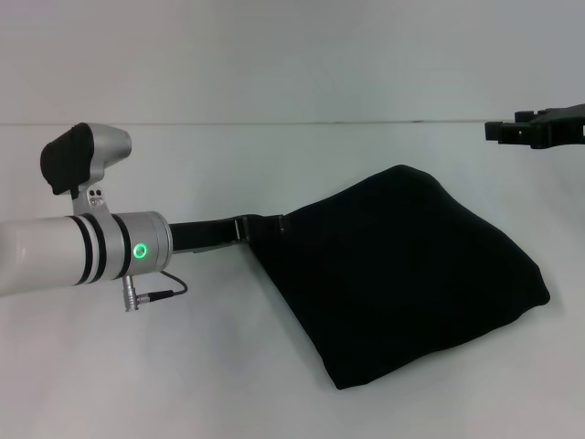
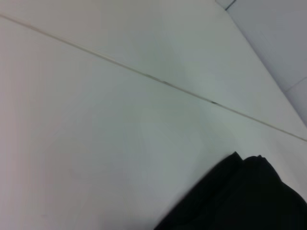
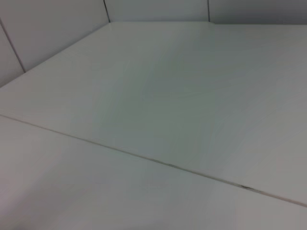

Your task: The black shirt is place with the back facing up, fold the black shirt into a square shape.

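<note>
The black shirt [image 1: 402,274] lies on the white table as a bunched, partly folded mass at the centre right of the head view. Its left corner is drawn up to a point. My left gripper [image 1: 270,226] reaches in from the left and is open at that corner at the shirt's left edge. The shirt also shows in the left wrist view [image 2: 249,196] as a dark fold. My right gripper [image 1: 510,131] hangs at the far right, above and behind the shirt and apart from it. The right wrist view shows only table.
The white table [image 1: 183,366] has a thin seam line [image 1: 274,123] running across its far part. A grey cable [image 1: 160,294] hangs under my left wrist. Bare table surface lies left of and in front of the shirt.
</note>
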